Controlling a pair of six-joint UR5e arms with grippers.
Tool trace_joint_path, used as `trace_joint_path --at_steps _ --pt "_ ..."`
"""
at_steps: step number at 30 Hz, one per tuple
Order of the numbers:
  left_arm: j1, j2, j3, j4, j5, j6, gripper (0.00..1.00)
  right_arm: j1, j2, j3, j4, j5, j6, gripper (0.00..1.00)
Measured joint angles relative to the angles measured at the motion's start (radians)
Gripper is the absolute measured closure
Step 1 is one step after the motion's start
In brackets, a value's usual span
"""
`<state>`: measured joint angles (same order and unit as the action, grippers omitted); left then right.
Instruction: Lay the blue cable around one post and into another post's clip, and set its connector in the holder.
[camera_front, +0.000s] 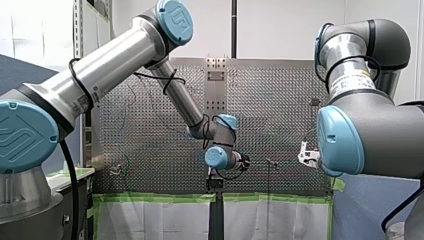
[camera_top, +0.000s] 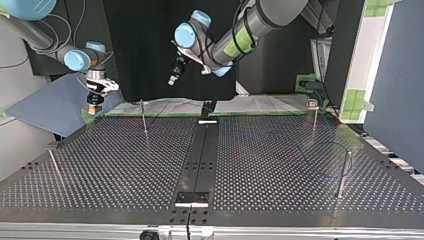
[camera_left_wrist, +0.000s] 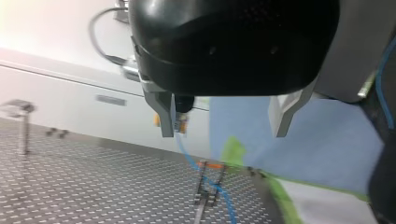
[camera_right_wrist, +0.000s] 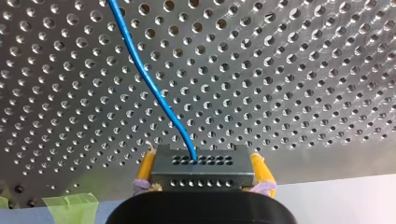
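Right gripper (camera_right_wrist: 203, 161) clamps grey multi-hole connector block (camera_right_wrist: 201, 173) over perforated metal table's (camera_right_wrist: 303, 70) far-left corner, top view. Thin blue cable (camera_right_wrist: 149, 79) trails from block. Left gripper (camera_left_wrist: 225, 116) spread, empty. Cable looks light, floppy, springy: best held by rigid block.

This is a robotics lab, and I work at a test bench in it. The perforated metal tabletop (camera_top: 115, 165) carries thin steel posts (camera_top: 344, 172), and green tape (camera_front: 160, 198) marks its edge. Plain white walls (camera_front: 290, 25) stand behind it, with my left arm (camera_front: 115, 57) and right arm (camera_front: 372, 132) at its sides.
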<state>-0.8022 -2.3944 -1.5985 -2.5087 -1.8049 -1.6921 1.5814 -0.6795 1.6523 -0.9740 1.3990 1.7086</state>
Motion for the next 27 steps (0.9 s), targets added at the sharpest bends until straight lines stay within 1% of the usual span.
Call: trace_joint_path --at_steps 2,4,9,14,18,22,27 --pt "0.001 0.016 -0.016 0.012 -0.003 -0.015 0.0 -0.001 -0.001 -0.001 0.002 0.0 -0.003 1.0" --pt "0.0 0.034 -0.034 0.014 -0.011 -0.031 0.0 -0.001 -0.002 -0.001 0.003 0.0 -0.001 1.0" --pt "-0.006 0.077 -0.078 -0.016 -0.047 -0.044 0.0 -0.001 -0.002 -0.001 0.004 0.0 0.012 1.0" --pt "-0.008 0.114 -0.114 -0.039 -0.08 -0.063 0.0 -0.002 -0.002 -0.001 0.004 0.0 0.019 1.0" --pt "-0.006 0.148 -0.148 -0.031 -0.106 -0.085 0.0 -0.001 -0.001 -0.001 0.002 -0.003 0.022 1.0" --pt "-0.004 0.184 -0.184 -0.024 -0.138 -0.092 0.0 0.0 0.0 -0.001 0.0 -0.005 0.029 1.0" --pt "-0.003 0.225 -0.226 -0.006 -0.153 -0.095 0.0 0.003 0.0 -0.001 0.002 -0.006 0.032 1.0"
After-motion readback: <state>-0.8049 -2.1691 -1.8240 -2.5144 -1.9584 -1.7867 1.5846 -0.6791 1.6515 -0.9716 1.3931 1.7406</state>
